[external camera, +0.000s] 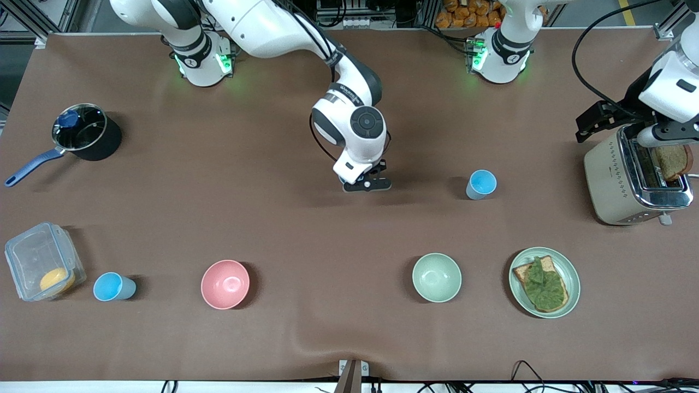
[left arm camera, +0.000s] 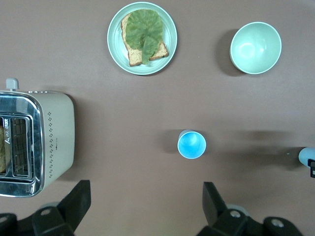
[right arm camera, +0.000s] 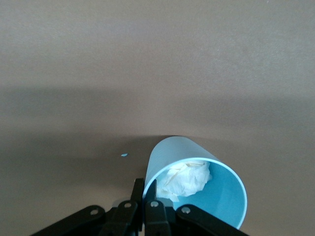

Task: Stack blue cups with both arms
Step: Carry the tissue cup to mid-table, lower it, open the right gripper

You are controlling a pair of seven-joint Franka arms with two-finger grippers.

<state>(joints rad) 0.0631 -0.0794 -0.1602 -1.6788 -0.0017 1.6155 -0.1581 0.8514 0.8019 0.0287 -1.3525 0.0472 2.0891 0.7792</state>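
My right gripper [external camera: 367, 184] [right arm camera: 146, 183] hangs low over the middle of the table. It is shut on the rim of a blue cup [right arm camera: 197, 182], one finger inside and one outside. Crumpled white paper lies in that cup, which the hand hides in the front view. A second blue cup [external camera: 480, 184] [left arm camera: 192, 145] stands upright toward the left arm's end. My left gripper [left arm camera: 146, 189] is open and empty, high above the table beside this cup. A third blue cup [external camera: 113, 286] stands next to the clear container.
A toaster [external camera: 617, 180] with bread stands at the left arm's end, a plate [external camera: 570, 284] of toast nearer the camera. A pale green bowl [external camera: 437, 277] and a pink bowl [external camera: 225, 284] sit in the near row. A pot [external camera: 84, 134] and clear container [external camera: 41, 262] are at the right arm's end.
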